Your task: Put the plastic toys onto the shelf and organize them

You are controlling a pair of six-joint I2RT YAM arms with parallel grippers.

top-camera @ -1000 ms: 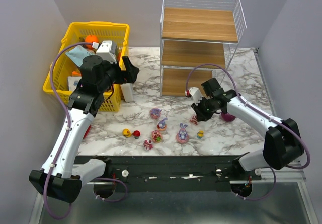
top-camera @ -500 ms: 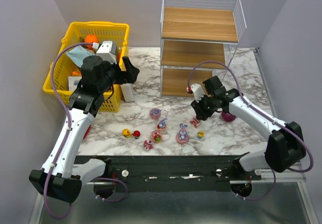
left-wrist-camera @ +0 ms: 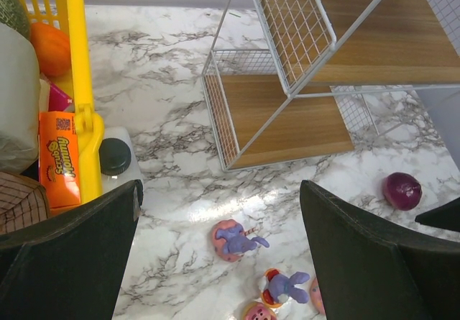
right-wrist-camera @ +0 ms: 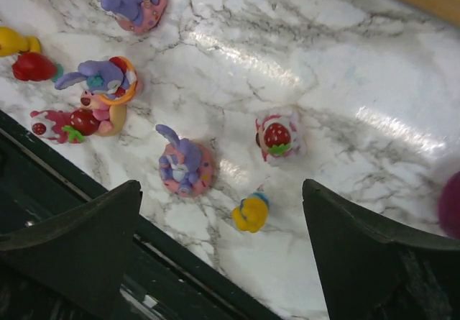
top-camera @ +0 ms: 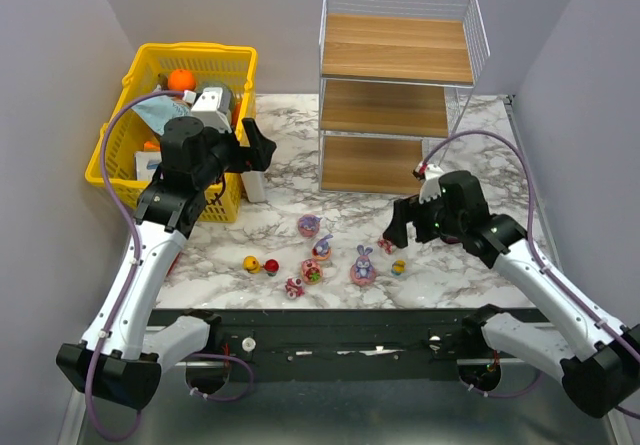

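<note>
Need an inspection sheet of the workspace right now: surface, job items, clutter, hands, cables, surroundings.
Surface: marble-pattern table, no spill seen.
Job's things: nine plastic toys scattered on the table in front of the shelf; no toy on the boards that show.
Clutter: yellow basket full of items at the left; white bottle with a black cap beside it; purple ball right of the toys.
Hands: left hand open, empty, high over the table; right hand open, empty, above the toys.
Cables: purple cable loops along each arm, clear of the toys.
Surroundings: grey walls around the table; nothing else seen.
</note>
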